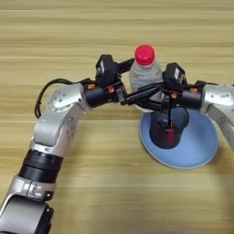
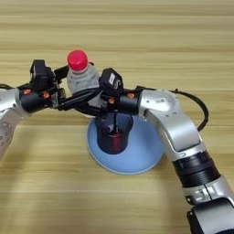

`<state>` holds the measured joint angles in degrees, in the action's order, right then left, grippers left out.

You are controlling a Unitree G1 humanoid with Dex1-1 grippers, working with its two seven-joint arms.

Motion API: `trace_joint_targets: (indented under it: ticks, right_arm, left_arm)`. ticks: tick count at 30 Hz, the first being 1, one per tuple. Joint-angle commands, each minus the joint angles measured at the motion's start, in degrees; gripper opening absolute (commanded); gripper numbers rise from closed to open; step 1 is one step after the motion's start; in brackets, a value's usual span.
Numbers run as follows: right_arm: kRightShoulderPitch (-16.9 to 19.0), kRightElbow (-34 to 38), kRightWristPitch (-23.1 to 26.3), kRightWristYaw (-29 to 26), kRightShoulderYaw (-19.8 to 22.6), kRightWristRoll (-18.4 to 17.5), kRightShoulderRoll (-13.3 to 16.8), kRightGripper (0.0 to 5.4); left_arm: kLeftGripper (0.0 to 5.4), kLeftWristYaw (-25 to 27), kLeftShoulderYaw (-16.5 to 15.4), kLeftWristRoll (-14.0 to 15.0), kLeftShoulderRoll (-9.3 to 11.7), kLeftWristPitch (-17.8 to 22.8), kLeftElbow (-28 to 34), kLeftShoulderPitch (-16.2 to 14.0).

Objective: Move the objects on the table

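The clear water bottle (image 1: 144, 68) with a red cap is held upright above the table (image 1: 91, 27), just behind the light-blue plate (image 1: 199, 146). My left gripper (image 1: 146, 75) reaches in from the left. One finger lies against the bottle's back left and the other runs across its front, and it is opening around the bottle. The dark cup (image 1: 164, 137) stands on the plate's left part, and the thin pen (image 1: 170, 119) rises out of it, red tip down. My right gripper (image 1: 148, 104) comes in from the right, low over the cup's rim, with the pen's top right under it.
The two grippers cross closely between the bottle and the cup. A black cable (image 1: 43, 93) loops off the left arm's elbow. Bare wood lies on all sides of the plate.
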<state>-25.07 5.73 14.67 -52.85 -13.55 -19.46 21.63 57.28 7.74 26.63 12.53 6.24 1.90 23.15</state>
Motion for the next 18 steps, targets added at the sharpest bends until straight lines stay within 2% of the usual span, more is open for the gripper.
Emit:
trace_joint_targets:
  ticks: [1, 10, 13, 18]
  right_arm:
    - [-1.58, -0.10, 0.45, 0.45, 0.32, 0.50, -0.40, 3.15]
    - [-1.71, -0.31, 0.46, 0.86, 1.10, 0.13, -0.65, 3.15]
    - [-1.85, -0.60, 0.43, 1.05, 1.34, 0.05, -0.73, 3.15]
    - [-2.30, -1.23, 0.26, 1.72, 2.27, -0.16, -0.99, 3.15]
  left_arm:
    - [4.19, 0.30, -0.26, 0.10, -0.13, -1.43, 0.41, 1.29]
    - [5.01, 1.70, -0.61, 1.21, 0.21, -2.14, 1.63, 0.59]
    - [5.37, 2.91, -1.04, 2.42, 0.34, -2.81, 2.71, 0.00]
    - [5.40, 5.78, -1.82, 5.89, 0.89, -3.30, 6.13, -1.51]
